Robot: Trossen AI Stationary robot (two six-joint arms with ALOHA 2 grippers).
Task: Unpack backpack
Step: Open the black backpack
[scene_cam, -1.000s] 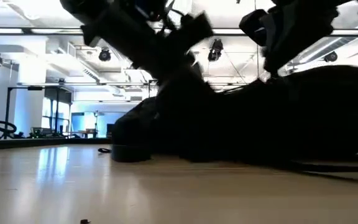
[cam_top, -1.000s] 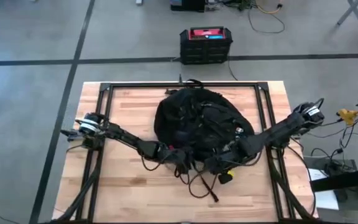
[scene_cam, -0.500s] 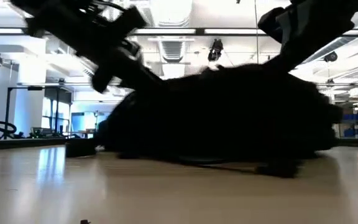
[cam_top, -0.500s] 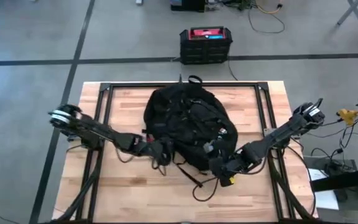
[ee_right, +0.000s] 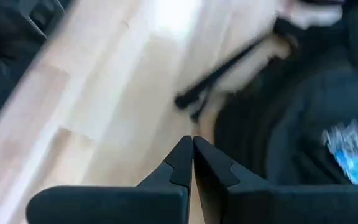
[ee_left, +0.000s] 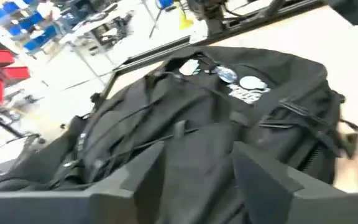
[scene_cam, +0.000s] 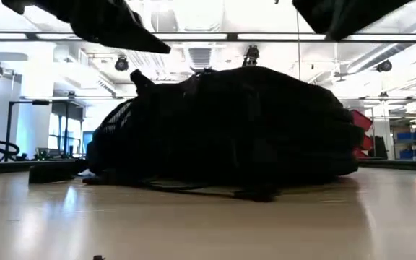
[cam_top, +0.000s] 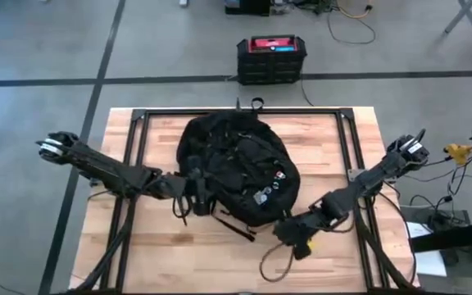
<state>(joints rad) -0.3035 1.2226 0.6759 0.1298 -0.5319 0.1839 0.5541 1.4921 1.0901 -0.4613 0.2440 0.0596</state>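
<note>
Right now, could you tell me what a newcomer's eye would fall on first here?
The big black backpack lying closed in the middle of the wooden table. The left gripper, fingers open, is at its left side; the right gripper, fingers shut, hangs over the table near a loose strap at its front right.

One backpack (cam_top: 234, 168) lies on one tabletop (cam_top: 326, 143); two arms; one black box (cam_top: 271, 59) on the floor.
</note>
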